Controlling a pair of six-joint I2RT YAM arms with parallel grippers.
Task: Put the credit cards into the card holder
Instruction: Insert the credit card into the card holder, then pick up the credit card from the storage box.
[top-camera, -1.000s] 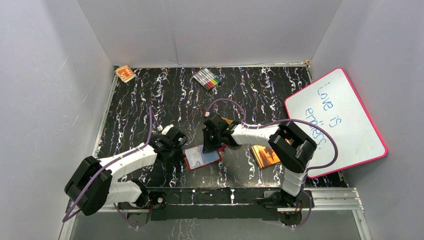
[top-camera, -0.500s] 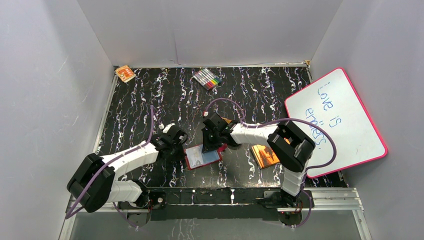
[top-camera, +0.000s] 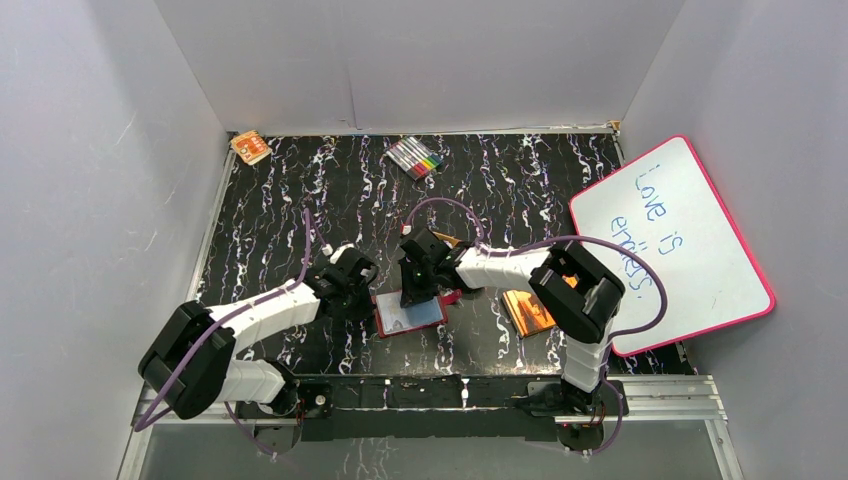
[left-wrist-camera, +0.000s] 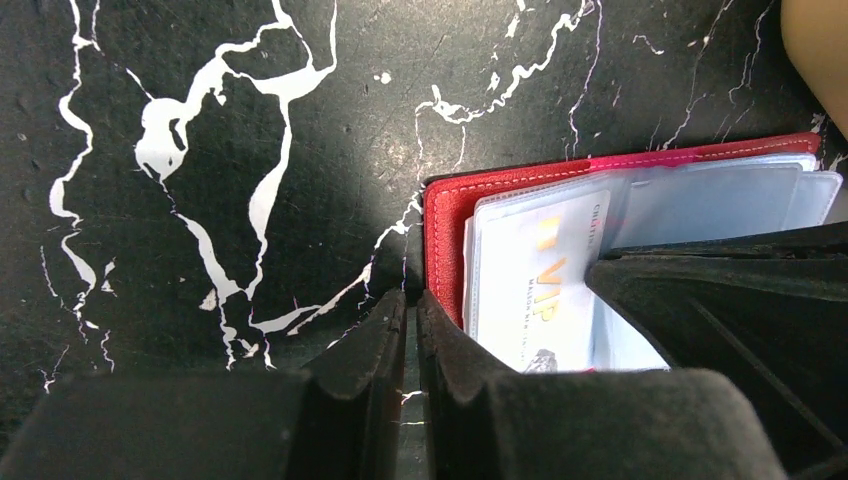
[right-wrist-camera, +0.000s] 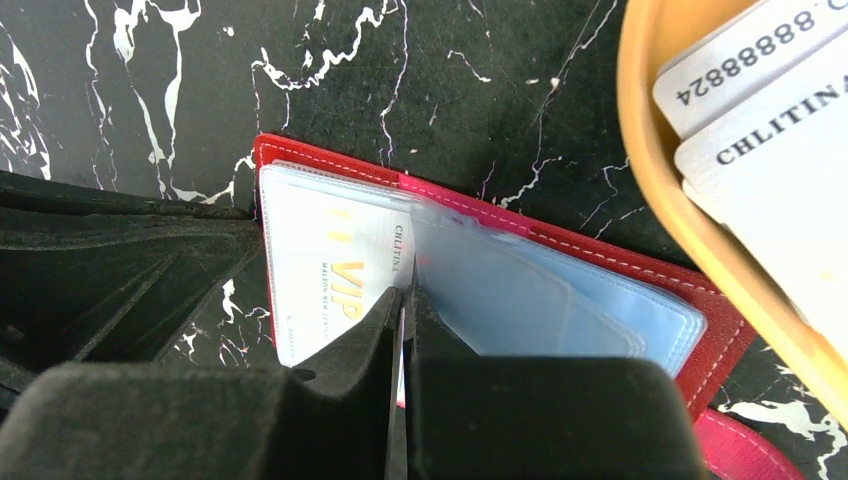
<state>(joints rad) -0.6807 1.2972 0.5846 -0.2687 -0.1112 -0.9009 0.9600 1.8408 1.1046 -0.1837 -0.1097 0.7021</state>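
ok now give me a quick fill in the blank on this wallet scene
1. The open wallet has a cover coloured ___.
2. The card tucked inside it shows the gold letters ___.
3. The writing on the whiteboard starts with the word ___.

Missing words: red; VIP; Love

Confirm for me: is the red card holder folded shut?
No, the card holder lies open, its clear sleeves exposed and showing a VIP card.
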